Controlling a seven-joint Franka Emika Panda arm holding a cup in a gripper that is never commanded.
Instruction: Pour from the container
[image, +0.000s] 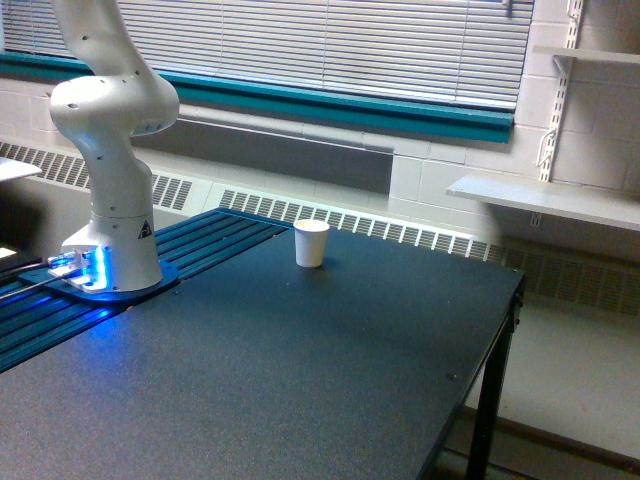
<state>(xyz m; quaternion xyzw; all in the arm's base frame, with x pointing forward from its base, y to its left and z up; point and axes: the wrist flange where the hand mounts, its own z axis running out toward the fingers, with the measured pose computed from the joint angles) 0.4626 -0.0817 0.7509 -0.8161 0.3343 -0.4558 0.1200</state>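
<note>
The brown patterned container and the end effector are lying outside the frame, so the grip cannot be judged. A white paper cup (311, 243) is standing upright at centre frame on the dark desk (300, 380), while the white arm base (112, 215) is glowing blue at left.

You cannot see the brown patterned container in the exterior view: it lies outside the picture, and so does the gripper that carries it, so its contents, its tilt and how it sits against the gripper cannot be told. The white robot arm (110, 110) runs out past the top edge. The only cup you have in view is an opaque white paper cup (311, 243), upright on the dark table (300, 380).
</note>
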